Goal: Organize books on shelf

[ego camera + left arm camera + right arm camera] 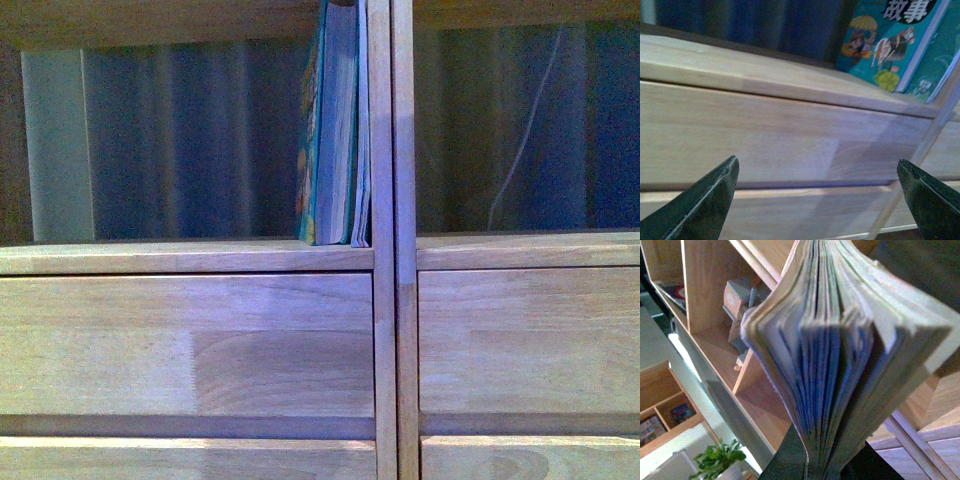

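Blocking R gripper [812, 467]: fanned book [840, 365].

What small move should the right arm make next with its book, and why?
Probably carry the right pincer and its book toward the shelf compartment, aiming just left of the standing books. The held book's pages fan open, room shows beside that upright row, and the left pincer hangs open at the drawer front, holding nothing.

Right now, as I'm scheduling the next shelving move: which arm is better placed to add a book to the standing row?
Right. The right gripper is shut on a fanned-open book, ready to shelve; the left gripper is open and empty, facing a drawer front below the standing books.
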